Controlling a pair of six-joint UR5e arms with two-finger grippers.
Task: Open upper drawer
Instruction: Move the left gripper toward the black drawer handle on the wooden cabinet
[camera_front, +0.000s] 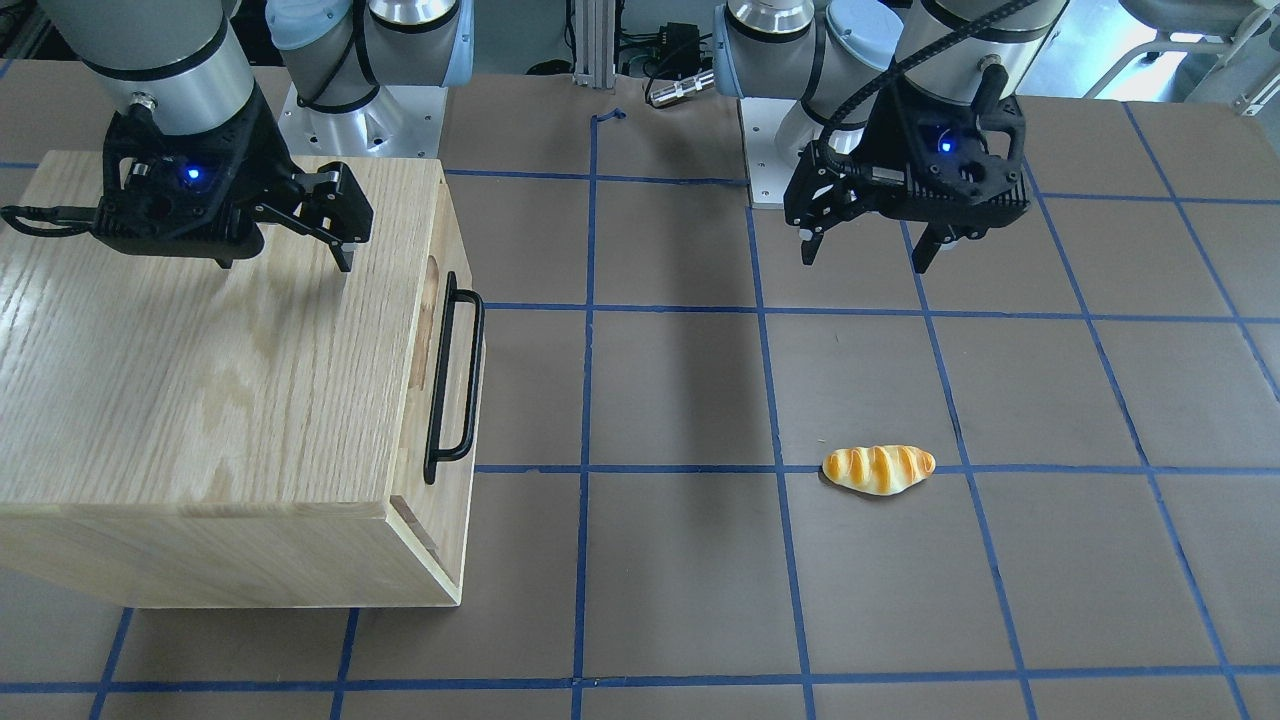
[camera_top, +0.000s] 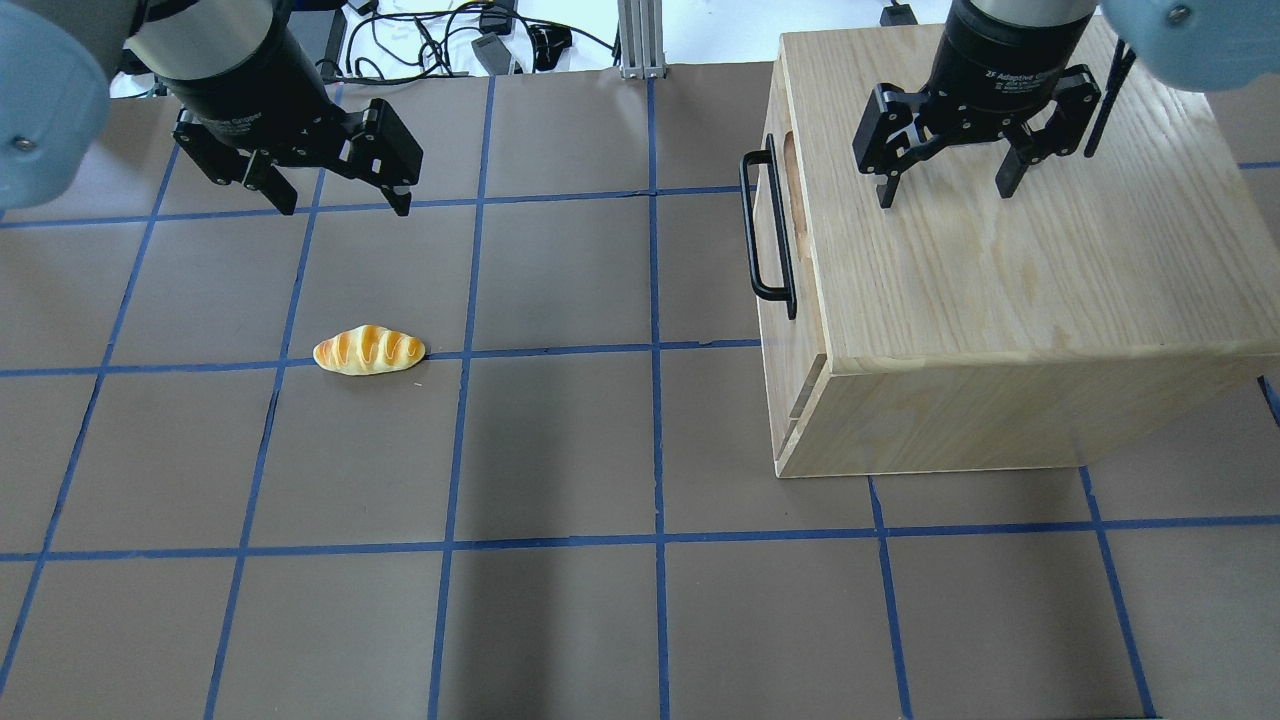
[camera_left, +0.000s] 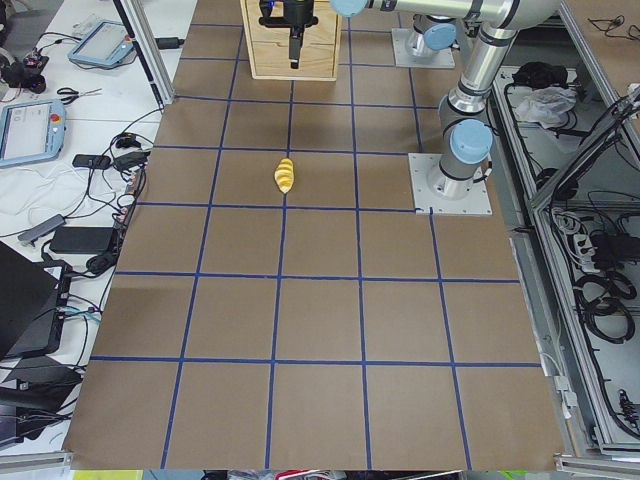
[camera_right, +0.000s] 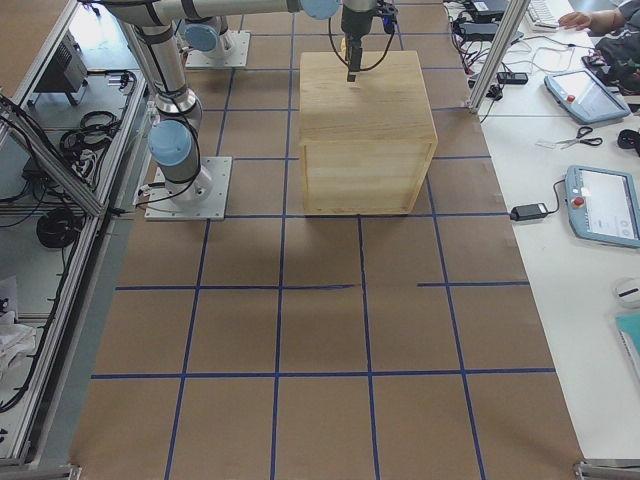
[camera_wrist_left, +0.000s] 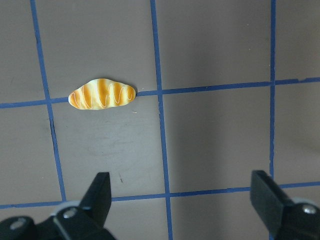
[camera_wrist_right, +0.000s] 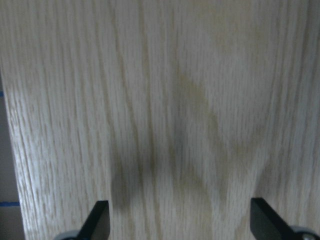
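R gripper (camera_top: 945, 195) spread wide above cabinet (camera_top: 1000, 300) top; L gripper (camera_top: 343, 208) spread too, high above table. Drawer (camera_front: 422, 345) looks shut.

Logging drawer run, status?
Left gripper open over table; right gripper open above cabinet top. Upper drawer shut, handle untouched. Bread roll far off.

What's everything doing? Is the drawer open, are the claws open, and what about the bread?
upper drawer: shut, flush with the cabinet front.
left gripper: open, empty, above the table.
right gripper: open, empty, above the cabinet top.
bread roll: lying flat on the table, untouched.
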